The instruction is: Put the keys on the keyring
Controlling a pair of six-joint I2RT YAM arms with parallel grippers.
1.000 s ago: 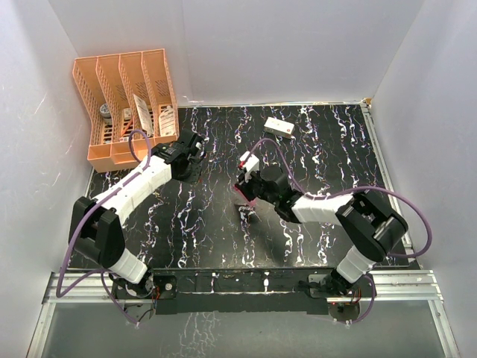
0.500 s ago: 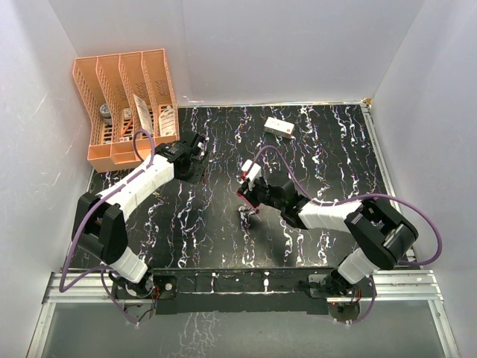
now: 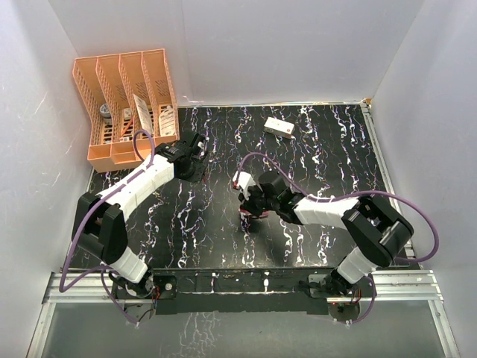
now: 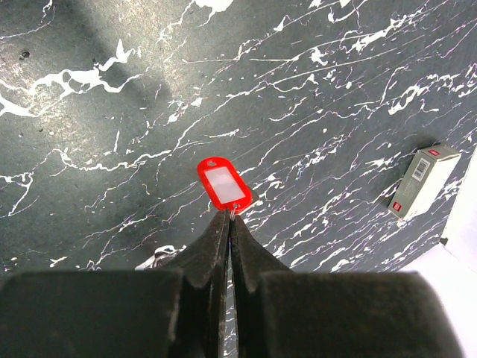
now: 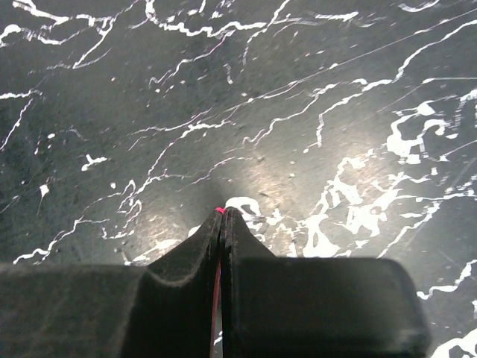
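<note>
Right end effector (image 5: 220,218) is pinching shut on a red sliver, probably the red-headed key (image 5: 219,211): tiny, stiff, slippery. Further out, left end effector (image 4: 229,221) is clamping the featherlight keyring (image 4: 223,184) by its thin wire, above the tabletop (image 4: 112,112).

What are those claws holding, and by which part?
The left claw pinches the red-tagged keyring at its ring end. The right claw is shut on something showing only a red sliver, probably the red key.
</note>
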